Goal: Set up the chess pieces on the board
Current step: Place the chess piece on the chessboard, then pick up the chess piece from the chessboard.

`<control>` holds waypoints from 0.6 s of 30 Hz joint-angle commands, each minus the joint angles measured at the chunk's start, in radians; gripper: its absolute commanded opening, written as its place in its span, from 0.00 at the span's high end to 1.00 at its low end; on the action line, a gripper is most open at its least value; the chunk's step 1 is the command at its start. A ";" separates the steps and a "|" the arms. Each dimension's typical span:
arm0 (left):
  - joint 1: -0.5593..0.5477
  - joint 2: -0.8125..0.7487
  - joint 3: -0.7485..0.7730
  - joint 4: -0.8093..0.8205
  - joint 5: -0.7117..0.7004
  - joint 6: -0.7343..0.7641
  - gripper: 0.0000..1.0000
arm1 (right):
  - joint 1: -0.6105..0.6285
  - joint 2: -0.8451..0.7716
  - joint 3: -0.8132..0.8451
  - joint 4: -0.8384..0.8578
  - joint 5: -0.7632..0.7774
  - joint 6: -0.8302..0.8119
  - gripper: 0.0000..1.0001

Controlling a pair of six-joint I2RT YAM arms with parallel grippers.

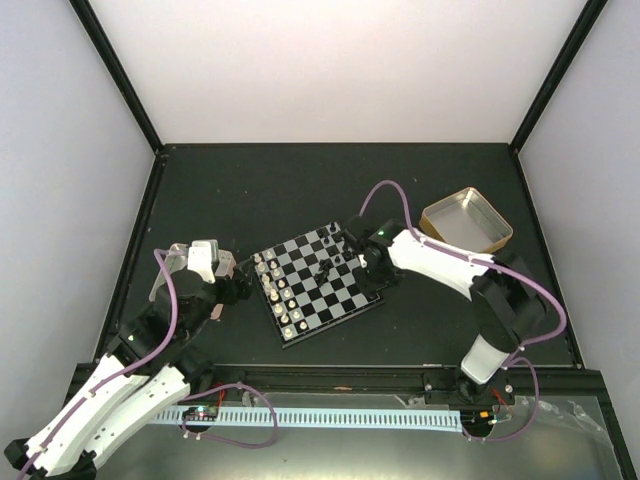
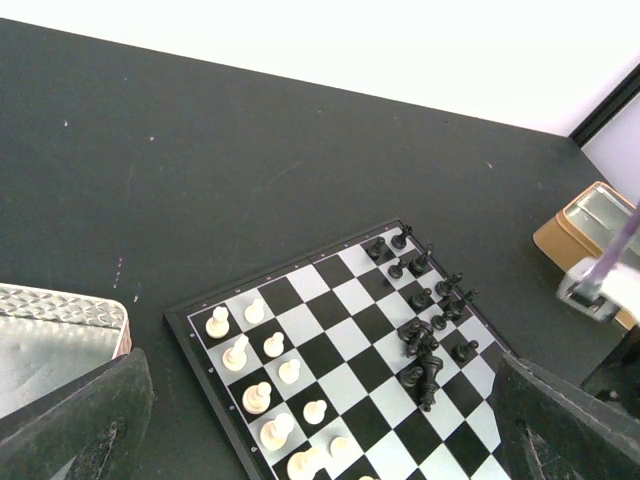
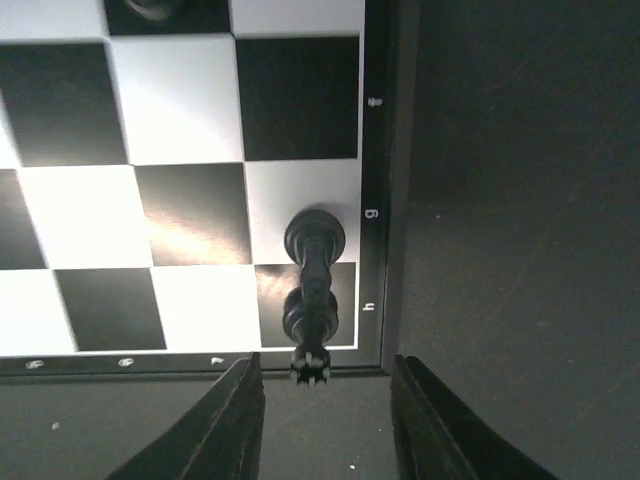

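The board [image 1: 312,296] lies tilted at the table's middle. Cream-white chess pieces [image 1: 276,291] stand in two rows along its left side. Black chess pieces [image 1: 338,248] cluster at its far right, some leaning or toppled in the left wrist view [image 2: 424,362]. In the right wrist view a black crowned piece [image 3: 313,290] has its base on the pale g square by the rim, its top pointing between my fingers. My right gripper [image 3: 325,420] is open and empty just off the board's edge [image 1: 366,264]. My left gripper [image 1: 216,262] is open and empty, left of the board [image 2: 325,430].
A gold tin [image 1: 466,220] sits at the back right and shows in the left wrist view [image 2: 590,225]. A silver tray [image 2: 50,330] lies beside my left fingers. Black frame posts rise at the table's far corners.
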 commanded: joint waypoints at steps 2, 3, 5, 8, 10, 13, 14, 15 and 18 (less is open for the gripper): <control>0.007 0.000 0.010 -0.008 -0.001 0.010 0.05 | -0.003 -0.126 0.057 0.013 0.038 0.042 0.61; 0.007 0.001 0.010 -0.008 0.000 0.012 0.05 | -0.004 -0.137 0.058 0.028 0.037 0.046 0.61; 0.007 0.004 0.012 -0.008 0.001 0.012 0.05 | -0.004 -0.141 0.060 0.069 0.029 0.059 0.61; 0.007 0.005 0.013 -0.007 0.001 0.012 0.05 | -0.003 -0.123 0.068 0.144 -0.023 0.086 0.61; 0.007 0.005 0.013 -0.006 0.000 0.012 0.05 | -0.002 -0.107 0.071 0.197 -0.059 0.112 0.61; 0.006 0.006 0.015 -0.006 0.001 0.013 0.05 | 0.001 -0.079 0.075 0.268 -0.101 0.150 0.61; 0.006 0.006 0.015 -0.005 0.001 0.013 0.05 | 0.003 -0.068 0.076 0.284 -0.111 0.163 0.62; 0.007 0.007 0.014 -0.005 0.000 0.012 0.05 | 0.008 -0.058 0.076 0.298 -0.117 0.174 0.62; 0.007 0.009 0.015 -0.001 0.002 0.012 0.05 | 0.025 -0.027 0.073 0.336 -0.120 0.203 0.65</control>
